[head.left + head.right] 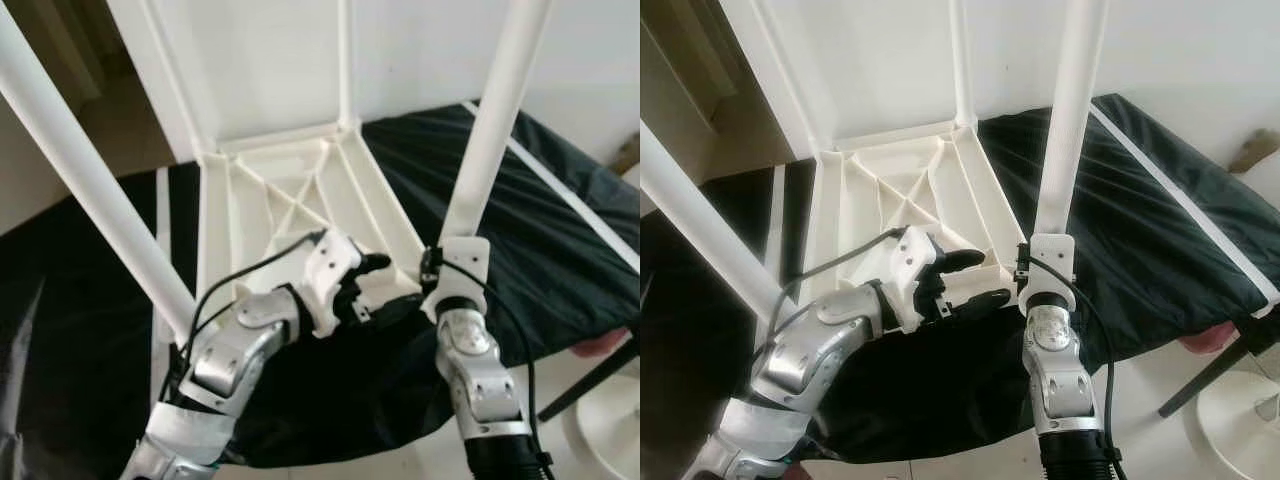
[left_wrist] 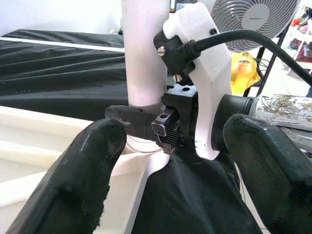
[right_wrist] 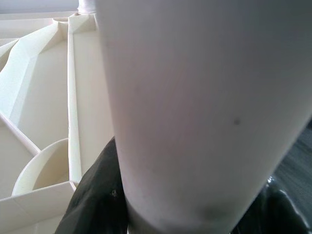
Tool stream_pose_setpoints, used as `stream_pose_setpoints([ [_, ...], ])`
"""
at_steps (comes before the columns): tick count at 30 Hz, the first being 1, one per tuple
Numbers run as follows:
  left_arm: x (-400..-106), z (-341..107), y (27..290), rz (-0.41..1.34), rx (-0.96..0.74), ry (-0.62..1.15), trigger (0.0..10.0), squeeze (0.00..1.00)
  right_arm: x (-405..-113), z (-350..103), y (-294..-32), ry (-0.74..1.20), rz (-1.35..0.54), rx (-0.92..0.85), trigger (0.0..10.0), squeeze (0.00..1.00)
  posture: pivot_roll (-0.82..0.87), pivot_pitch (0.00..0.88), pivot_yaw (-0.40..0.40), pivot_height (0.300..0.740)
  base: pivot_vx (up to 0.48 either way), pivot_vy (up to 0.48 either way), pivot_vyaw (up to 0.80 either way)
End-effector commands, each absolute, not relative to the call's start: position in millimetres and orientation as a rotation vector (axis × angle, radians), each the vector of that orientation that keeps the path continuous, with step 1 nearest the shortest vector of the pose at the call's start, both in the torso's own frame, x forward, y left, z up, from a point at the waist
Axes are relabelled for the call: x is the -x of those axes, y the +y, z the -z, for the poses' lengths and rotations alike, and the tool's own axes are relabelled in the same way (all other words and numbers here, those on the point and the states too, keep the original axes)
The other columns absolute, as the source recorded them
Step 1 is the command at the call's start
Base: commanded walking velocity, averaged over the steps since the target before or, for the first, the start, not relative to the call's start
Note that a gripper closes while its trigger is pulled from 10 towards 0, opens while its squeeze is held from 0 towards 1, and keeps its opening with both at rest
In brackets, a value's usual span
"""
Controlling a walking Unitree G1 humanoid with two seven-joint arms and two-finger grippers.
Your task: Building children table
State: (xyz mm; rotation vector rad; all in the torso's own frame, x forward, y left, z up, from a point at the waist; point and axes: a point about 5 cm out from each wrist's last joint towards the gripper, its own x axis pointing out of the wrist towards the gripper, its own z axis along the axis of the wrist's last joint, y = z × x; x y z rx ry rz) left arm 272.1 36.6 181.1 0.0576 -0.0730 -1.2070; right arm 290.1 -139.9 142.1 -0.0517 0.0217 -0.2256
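A white children's table lies upside down, its ribbed underside (image 1: 270, 200) facing up on a black cloth (image 1: 560, 250). One white leg (image 1: 490, 130) stands at the near right corner socket, and my right gripper (image 1: 1048, 262) is shut on its lower end. In the right wrist view that leg (image 3: 195, 122) sits between the black fingers (image 3: 97, 195). My left gripper (image 1: 378, 285) hovers open just left of that corner, its fingers (image 2: 92, 146) spread wide and holding nothing. Another leg (image 1: 90, 190) rises from the near left corner, and a third (image 1: 345, 60) from the far corner.
The cloth-covered surface ends close to me, with pale floor below. A white round base (image 1: 610, 420) and a dark slanted bar (image 1: 590, 375) stand at the lower right. A fan (image 2: 256, 19) and a yellow object (image 2: 243, 73) lie beyond the right arm. A white wall is behind.
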Motion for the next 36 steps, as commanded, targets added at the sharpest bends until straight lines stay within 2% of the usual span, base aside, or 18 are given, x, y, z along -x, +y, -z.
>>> stream_pose_setpoints([
  [1, -271, -182, 39, 1.231, -0.066, -0.066, 10.0, 0.0, -285, -128, -137, 0.096, 0.244, 0.033, 10.0, 0.0, -0.05, 0.0, 0.08, 0.74, 0.0, 0.0, 0.0],
  [2, -271, -182, 40, 1.231, -0.067, -0.066, 10.0, 0.0, -285, -130, -138, 0.087, 0.245, 0.031, 10.0, 0.0, -0.05, 0.0, 0.081, 0.74, 0.0, 0.0, 0.0],
  [3, -272, -181, 41, 1.232, -0.072, -0.064, 10.0, 0.0, -286, -133, -141, 0.071, 0.242, 0.033, 10.0, 0.09, -0.05, 0.0, 0.085, 0.74, 0.0, 0.0, 0.0],
  [6, -272, -181, 41, 1.233, -0.074, -0.063, 10.0, 0.0, -286, -134, -143, 0.064, 0.239, 0.035, 10.0, 0.09, -0.05, 0.0, 0.085, 0.74, 0.0, 0.0, 0.0],
  [7, -272, -181, 41, 1.233, -0.078, -0.062, 10.0, 0.0, -286, -136, -144, 0.049, 0.225, 0.027, 10.0, 1.0, -0.06, 0.0, 0.086, 0.74, 0.0, 0.0, 0.0],
  [16, -274, -182, 40, 1.24, -0.079, -0.066, 10.0, 0.0, -283, -148, -159, -0.048, 0.149, 0.025, 10.0, 1.0, -0.07, 0.0, 0.09, 0.74, 0.0, 0.0, 0.0],
  [22, -273, -181, 40, 1.248, -0.079, -0.063, 10.0, 0.0, -284, -152, -186, -0.1, -0.002, 0.027, 10.0, 1.0, -0.07, 0.0, 0.095, 0.74, 0.0, 0.0, 0.0],
  [28, -273, -181, 41, 1.253, -0.084, -0.06, 10.0, 0.0, -290, -154, -198, -0.093, -0.134, 0.033, 10.0, 1.0, -0.07, 0.0, 0.099, 0.74, 0.0, 0.0, 0.0],
  [29, -273, -181, 41, 1.253, -0.085, -0.061, 10.0, 0.0, -292, -154, -200, -0.088, -0.179, 0.047, 10.0, 0.58, -0.07, 0.0, 0.098, 0.74, 0.0, 0.0, 0.0],
  [30, -274, -181, 41, 1.253, -0.085, -0.061, 10.0, 0.0, -294, -154, -201, -0.083, -0.217, 0.07, 10.0, 0.0, -0.07, 0.0, 0.1, 0.74, 0.0, 0.0, 0.0],
  [32, -274, -181, 41, 1.253, -0.085, -0.061, 10.0, 0.0, -294, -154, -201, -0.083, -0.217, 0.07, 10.0, 0.0, -0.07, 0.0, 0.1, 0.74, 0.0, 0.0, 0.0],
  [33, -274, -182, 41, 1.255, -0.089, -0.062, 10.0, 0.0, -300, -153, -199, -0.067, -0.323, 0.089, 10.0, 0.0, -0.07, 0.0, 0.1, 0.74, 0.0, 0.0, 0.0],
  [36, -275, -183, 41, 1.257, -0.089, -0.065, 10.0, 0.0, -305, -153, -194, -0.056, -0.423, 0.116, 10.0, 0.0, -0.07, 0.0, 0.098, 0.74, 0.0, 0.0, 0.0],
])
